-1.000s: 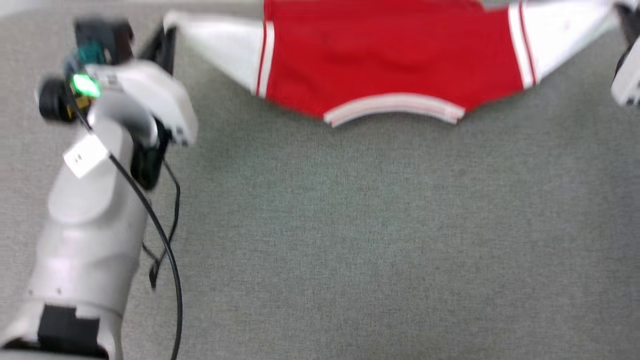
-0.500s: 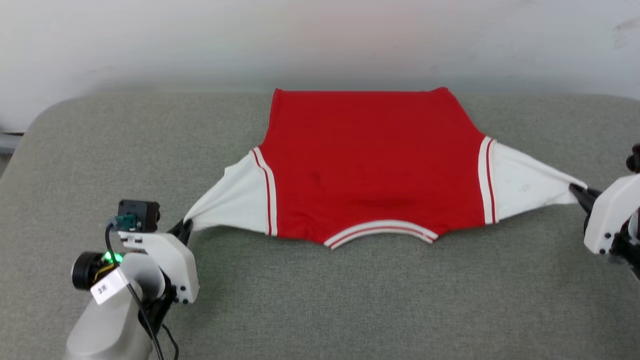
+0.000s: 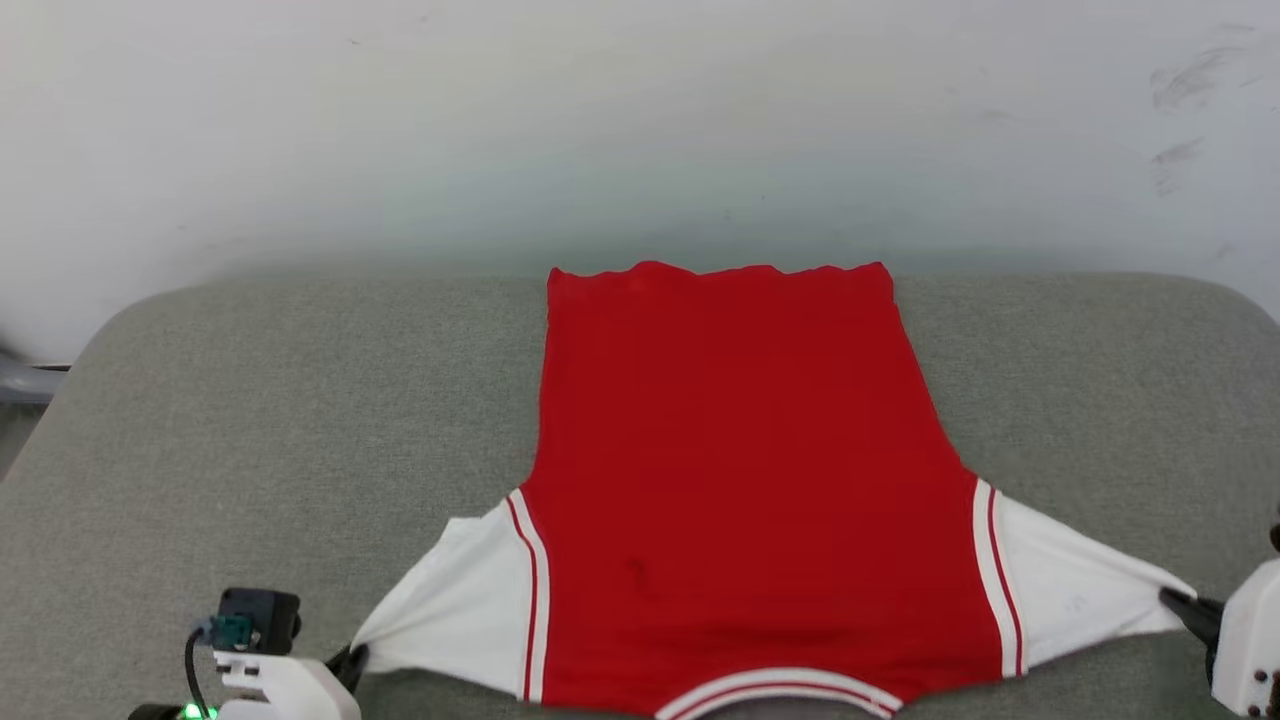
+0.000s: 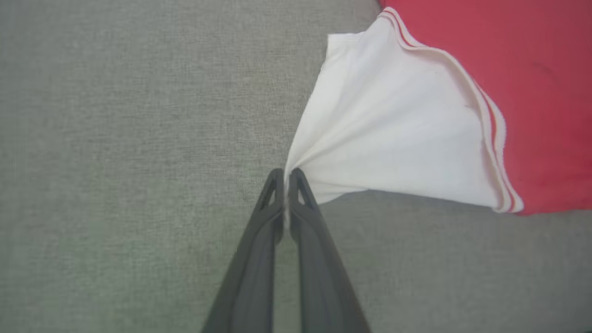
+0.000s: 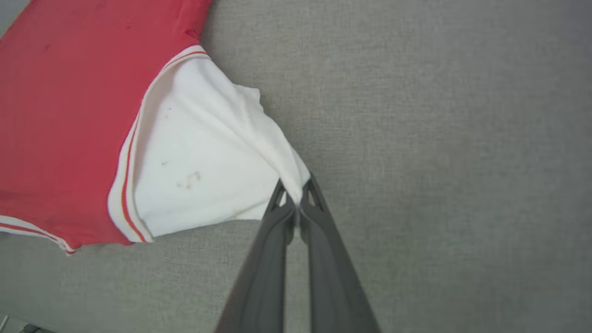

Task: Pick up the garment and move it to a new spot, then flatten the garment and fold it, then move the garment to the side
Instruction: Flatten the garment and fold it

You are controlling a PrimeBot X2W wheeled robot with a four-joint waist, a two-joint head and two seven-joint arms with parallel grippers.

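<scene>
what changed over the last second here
Mainly the head camera tilted up, so the whole picture slid down; both pincers also drew the sleeves toward me and a little lower. Nothing was taken or let go: the left pincer and right pincer stay shut on the white sleeve tips of the garment, whose far hem stays at the back edge of the grey surface.

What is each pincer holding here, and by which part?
The garment, by both sleeve tips: the left pincer is shut on one white sleeve tip, the right pincer on the other's.

Head high, wrists close, sharing garment (image 3: 730, 470)
</scene>
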